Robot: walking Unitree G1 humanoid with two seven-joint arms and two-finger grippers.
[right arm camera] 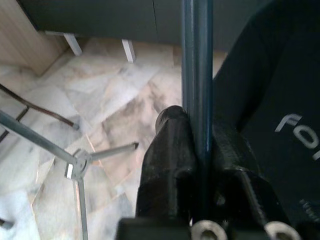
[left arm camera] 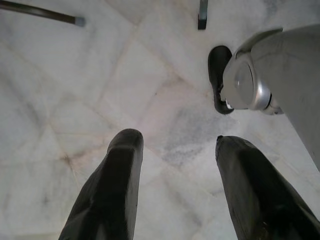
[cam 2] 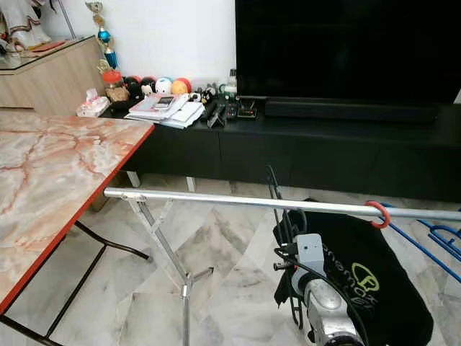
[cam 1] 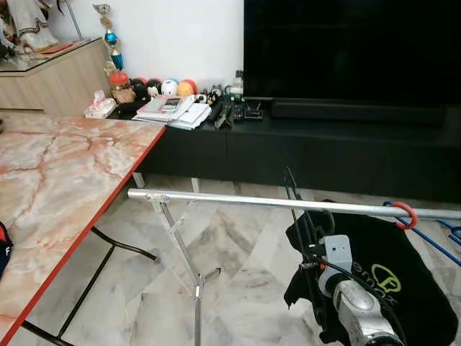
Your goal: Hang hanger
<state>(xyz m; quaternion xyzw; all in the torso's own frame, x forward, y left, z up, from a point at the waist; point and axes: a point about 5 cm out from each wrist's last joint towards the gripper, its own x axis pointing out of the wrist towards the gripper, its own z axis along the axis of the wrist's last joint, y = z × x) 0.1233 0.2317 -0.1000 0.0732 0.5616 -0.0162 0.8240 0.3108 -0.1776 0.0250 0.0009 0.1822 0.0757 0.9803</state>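
Observation:
A silver clothes rail (cam 1: 230, 200) runs across the middle on a folding stand (cam 1: 184, 249). My right gripper (right arm camera: 200, 142) is shut on the thin dark bar of a black hanger (cam 1: 295, 205). The gripper sits just below the rail, and the hanger's top rises a little above it. I cannot tell whether the hanger rests on the rail. A red hanger hook (cam 1: 405, 215) sits on the rail to the right near a black garment (cam 1: 403, 281) with a green logo. My left gripper (left arm camera: 180, 142) hangs open over the marble floor.
A marble table with a red edge (cam 1: 108, 198) stands on my left. A black TV console (cam 1: 331, 148) with a large TV and small clutter runs behind the rail. Blue hangers (cam 1: 446, 234) lie at the far right. The stand's legs spread over the floor under the rail.

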